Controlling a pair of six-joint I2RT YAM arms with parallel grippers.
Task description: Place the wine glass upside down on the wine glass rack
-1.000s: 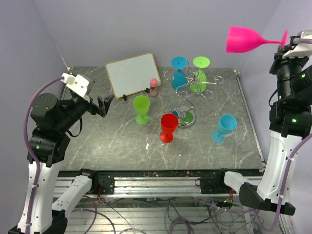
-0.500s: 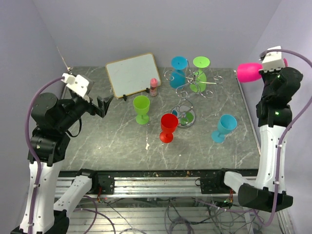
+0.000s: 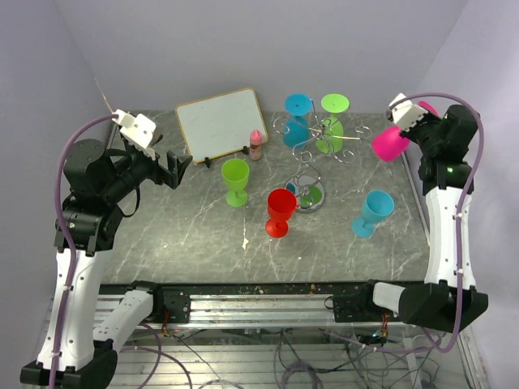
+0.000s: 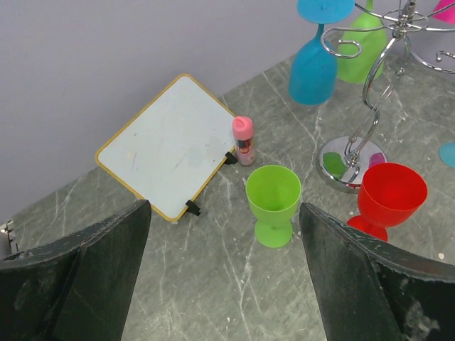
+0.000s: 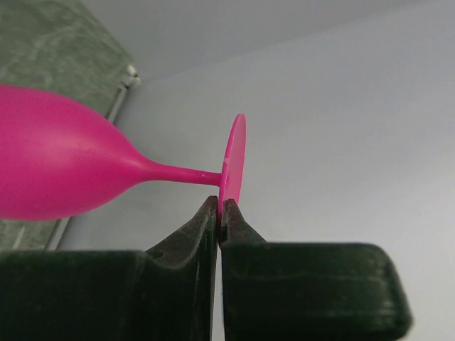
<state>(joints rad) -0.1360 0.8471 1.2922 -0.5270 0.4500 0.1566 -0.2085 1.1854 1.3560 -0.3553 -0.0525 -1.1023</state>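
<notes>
No text, number, brand or sign is legible in any view. The white board (image 4: 167, 145) bears no readable writing. The label on the small pink-capped bottle (image 4: 244, 140) is too small to read.

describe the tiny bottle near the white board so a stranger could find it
Find the white board propped on the table, far left. At its right corner, toward the wine glass rack, stands the bottle. It alone is narrow with a pink cap, far smaller than the standing green glass.
</notes>
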